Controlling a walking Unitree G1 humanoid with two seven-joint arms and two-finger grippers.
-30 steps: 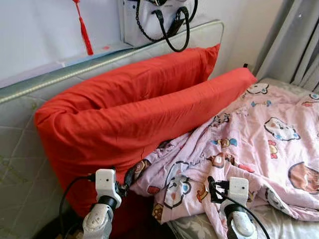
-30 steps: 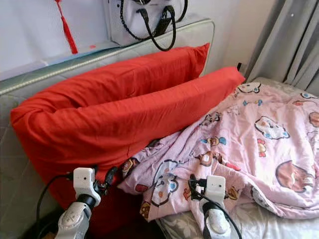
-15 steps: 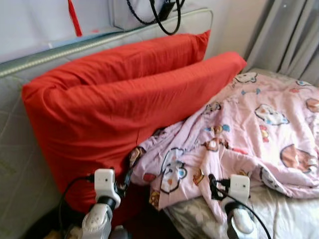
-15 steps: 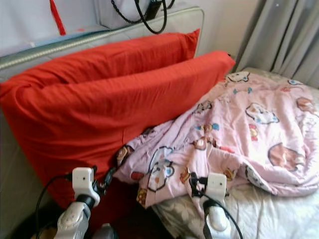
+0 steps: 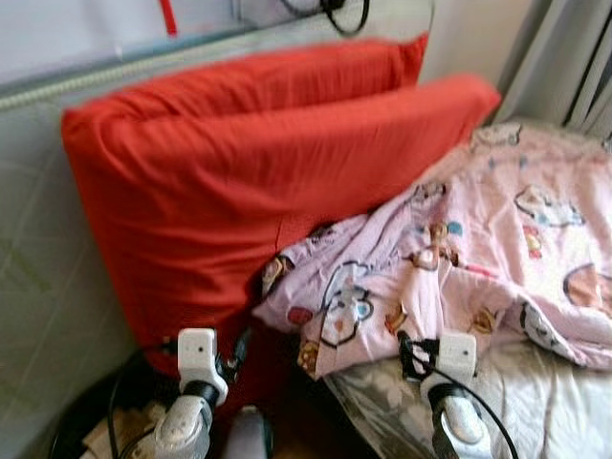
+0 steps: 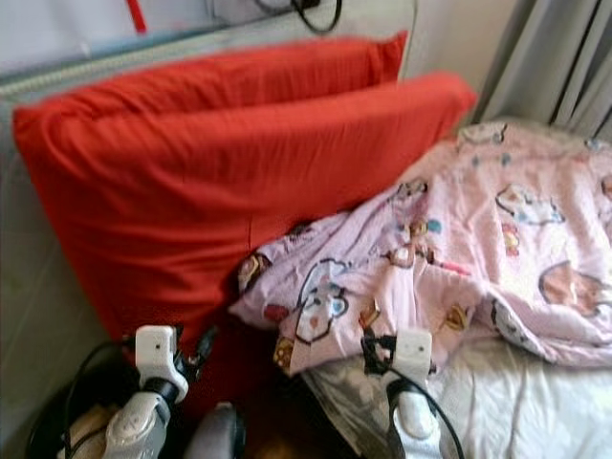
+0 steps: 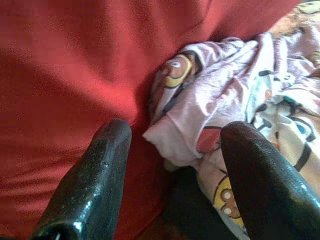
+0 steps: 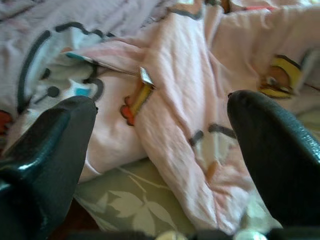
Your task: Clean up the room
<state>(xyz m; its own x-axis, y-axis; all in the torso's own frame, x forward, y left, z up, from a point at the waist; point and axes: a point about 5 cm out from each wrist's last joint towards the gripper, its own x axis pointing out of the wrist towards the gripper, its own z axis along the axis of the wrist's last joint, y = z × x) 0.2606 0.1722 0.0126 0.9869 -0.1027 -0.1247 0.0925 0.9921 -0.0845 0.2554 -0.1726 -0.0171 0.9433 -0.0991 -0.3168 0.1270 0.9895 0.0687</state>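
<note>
Nearest, the left gripper (image 7: pixel 170 175) is held with fingers (image 7: pixel 92 185) spread wide, facing the corner of a pink cartoon-print quilt (image 5: pixel 478 258). The right gripper (image 8: pixel 160 165) is likewise spread wide, just above the quilt's edge on the bed (image 5: pixel 555 411). Beyond, a large folded red pad is propped against the grey headboard (image 5: pixel 48 277).
</note>
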